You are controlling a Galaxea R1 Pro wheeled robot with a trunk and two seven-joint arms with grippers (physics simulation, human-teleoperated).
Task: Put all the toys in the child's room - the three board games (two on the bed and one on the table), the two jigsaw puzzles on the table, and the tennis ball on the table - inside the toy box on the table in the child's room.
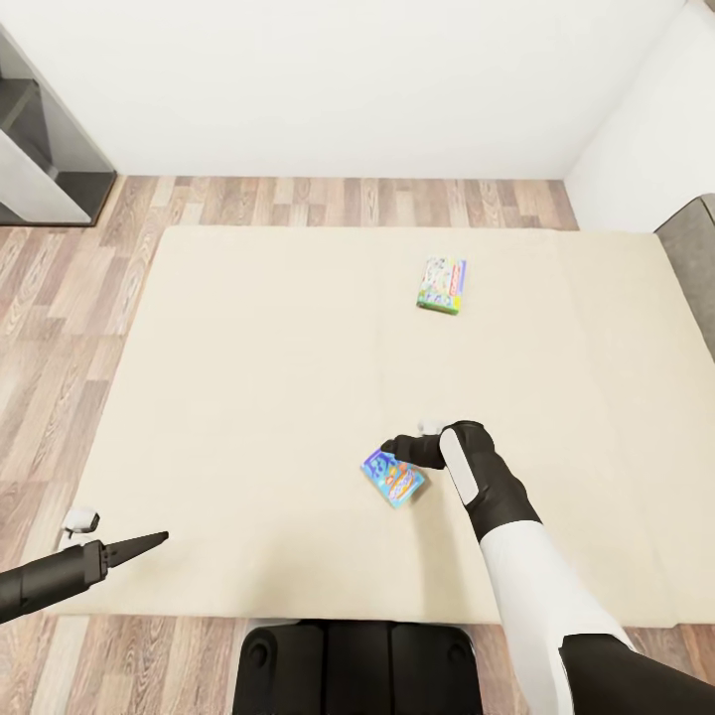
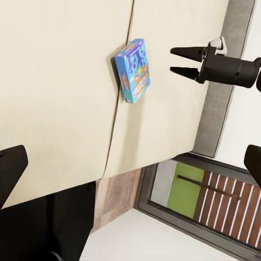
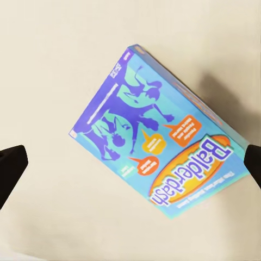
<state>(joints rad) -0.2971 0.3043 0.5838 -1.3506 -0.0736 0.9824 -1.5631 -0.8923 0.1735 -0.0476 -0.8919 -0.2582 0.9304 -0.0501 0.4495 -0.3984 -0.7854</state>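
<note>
The right gripper (image 1: 397,447) hangs just over the blue game (image 1: 393,477) on the bed (image 1: 248,397), and its jaws are open. In the right wrist view the two dark fingertips (image 3: 11,168) sit wide apart, one off each side of the blue game (image 3: 157,138), and they are not touching it. The box lies flat with its long side slanted between them, so I think the jaws would have to turn a bit or come straight down to pinch it across its short way. The right arm is much nearer to this box. The left gripper (image 1: 139,546) is well apart, near the edge of the bed, with its jaws open. The green game (image 1: 442,285) lies farther up the bed, well apart from both grippers.
</note>
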